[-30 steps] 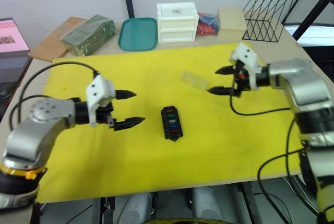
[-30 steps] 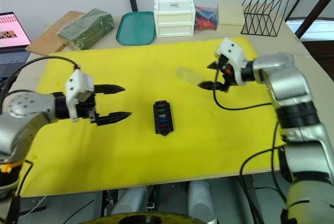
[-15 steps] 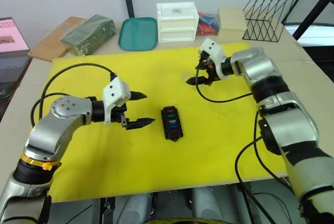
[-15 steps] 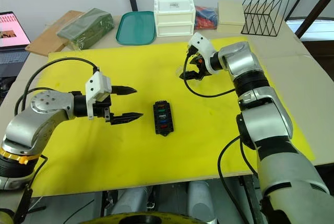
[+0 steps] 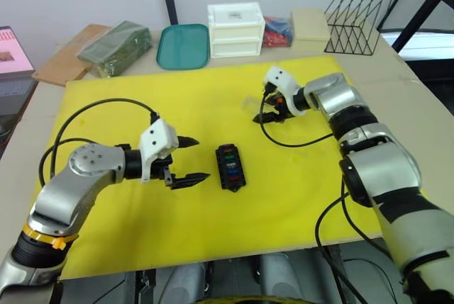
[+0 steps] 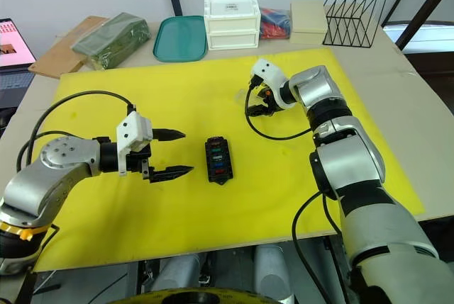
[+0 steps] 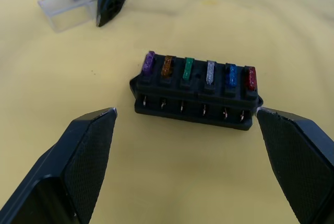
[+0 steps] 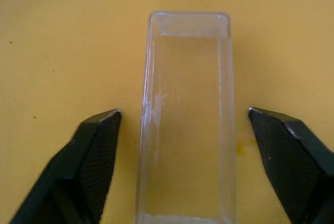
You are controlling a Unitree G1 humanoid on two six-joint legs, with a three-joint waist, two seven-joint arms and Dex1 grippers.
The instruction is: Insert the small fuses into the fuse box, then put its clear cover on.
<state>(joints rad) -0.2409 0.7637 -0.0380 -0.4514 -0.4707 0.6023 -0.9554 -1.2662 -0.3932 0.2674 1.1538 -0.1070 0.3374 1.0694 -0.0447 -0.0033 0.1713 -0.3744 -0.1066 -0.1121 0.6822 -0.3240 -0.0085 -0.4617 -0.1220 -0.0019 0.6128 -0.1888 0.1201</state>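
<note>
The black fuse box [image 5: 230, 166] lies mid-mat on the yellow mat [image 5: 284, 198]. A row of small fuses [image 7: 198, 71] stands in its slots: purple, amber, green, grey, blue and red. My left gripper [image 5: 201, 158] is open just left of the box, its fingers [image 7: 86, 151] less far apart than the box is long. Further back, the clear cover [image 8: 185, 114] lies flat on the mat. My right gripper [image 6: 254, 102] is open and straddles the cover without touching it. The left wrist view also catches the cover [image 7: 70, 10].
Along the table's back edge stand a teal tray [image 5: 184, 45], a white drawer unit [image 5: 235, 29], a beige box [image 5: 311, 24] and a black wire rack [image 5: 358, 10]. A green bag [image 5: 117, 38] and a laptop [image 5: 13, 52] sit at the back left.
My right gripper has swung left and come down over the clear cover. The left gripper has moved right, closer to the fuse box.
</note>
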